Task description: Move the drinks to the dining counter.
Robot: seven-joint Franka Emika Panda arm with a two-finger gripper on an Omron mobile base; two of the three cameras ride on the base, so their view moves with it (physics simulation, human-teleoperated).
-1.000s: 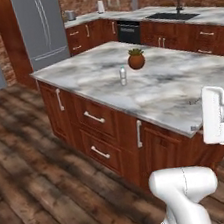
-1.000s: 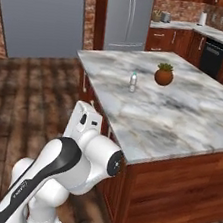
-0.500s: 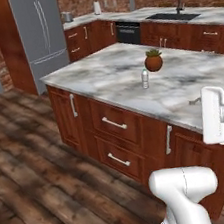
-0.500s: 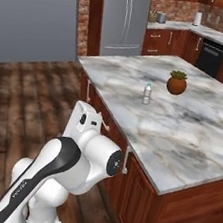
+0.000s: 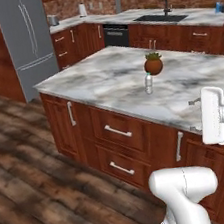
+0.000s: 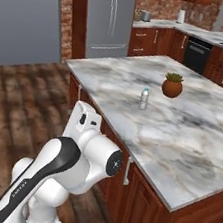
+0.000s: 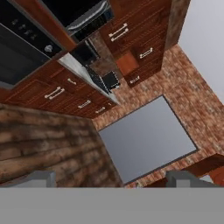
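Note:
A clear plastic water bottle (image 5: pixel 149 83) (image 6: pixel 144 98) stands upright on the marble island, just in front of a terracotta pot. The dining counter (image 5: pixel 191 18) (image 6: pixel 199 30), with a black sink and faucet, runs along the back brick wall. A small blue item (image 5: pixel 219 7) stands at its right end, too small to identify. My white hand (image 5: pixel 216 114) hangs off the island's near right edge, well away from the bottle. In the hand view my gripper (image 7: pixel 112 178) is open, with nothing between its fingertips (image 7: pixel 41 177), facing wood floor and cabinets.
The marble island (image 5: pixel 104 79) (image 6: pixel 195 141) on reddish drawers lies between me and the back counter. A potted plant (image 5: pixel 153 64) (image 6: pixel 172 86) sits on it. A steel fridge (image 5: pixel 23 40) (image 6: pixel 110 17) stands at the back left. Plank floor (image 5: pixel 38 185) lies left of the island.
The whole scene has slid in both base views, so the base has driven along the island. The bottle and pot keep their places on it. The gripper stays open.

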